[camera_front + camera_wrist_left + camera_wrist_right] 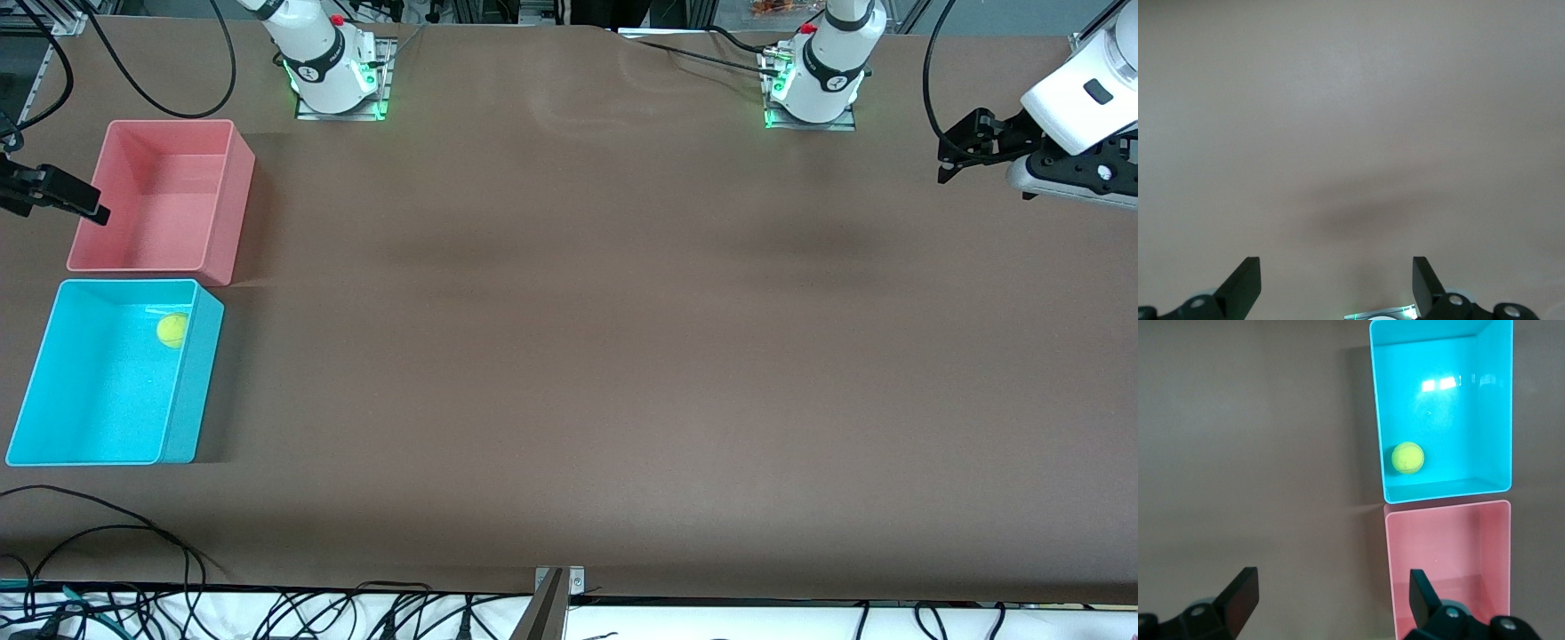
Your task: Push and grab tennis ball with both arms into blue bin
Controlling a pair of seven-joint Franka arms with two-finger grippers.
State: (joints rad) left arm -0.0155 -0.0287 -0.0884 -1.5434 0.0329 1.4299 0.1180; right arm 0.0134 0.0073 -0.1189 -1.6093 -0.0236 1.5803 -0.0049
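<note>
The tennis ball [172, 330] lies inside the blue bin [191, 391], close to the wall that faces the pink bin. In the right wrist view the tennis ball [1407, 457] rests in a corner of the blue bin [1445, 488]. My right gripper [96, 212] hovers open and empty at the pink bin's outer edge, at the right arm's end of the table. Its fingers [1243, 593] stand wide apart around the right gripper's middle [1331, 579]. My left gripper [944, 169] hangs open and empty over bare table at the left arm's end, with the left gripper's middle [1337, 265] above plain brown surface.
A pink bin [227, 209], empty, stands against the blue one, farther from the front camera; the pink bin [1438, 547] also shows in the right wrist view. Both arm bases [336, 76] sit along the table's back edge. Black cables [116, 533] trail at the front edge.
</note>
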